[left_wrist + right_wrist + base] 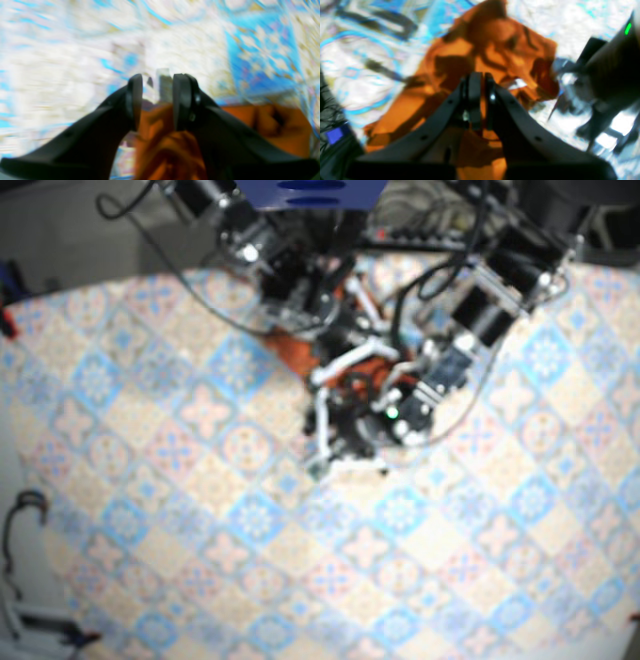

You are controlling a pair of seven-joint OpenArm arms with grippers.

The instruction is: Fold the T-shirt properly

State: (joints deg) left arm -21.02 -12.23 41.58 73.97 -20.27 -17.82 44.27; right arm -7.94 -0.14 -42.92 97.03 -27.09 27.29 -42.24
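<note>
The orange T-shirt (492, 47) lies crumpled on the patterned tablecloth (200, 510), near the table's far middle (300, 352). In the right wrist view my right gripper (478, 82) has its fingers nearly together with orange cloth pinched between them. My left gripper (157, 82) shows a narrow gap at the tips, and bunched shirt cloth (160, 147) fills the lower part of that gap and hangs beneath it. Both wrist views are blurred. From above, the two arms crowd over the shirt and hide most of it.
The left arm (607, 72), with a green light, stands close to the right of my right gripper. Cables and arm bases (300, 220) sit along the far edge. A dark cable (25, 515) lies at the table's left edge.
</note>
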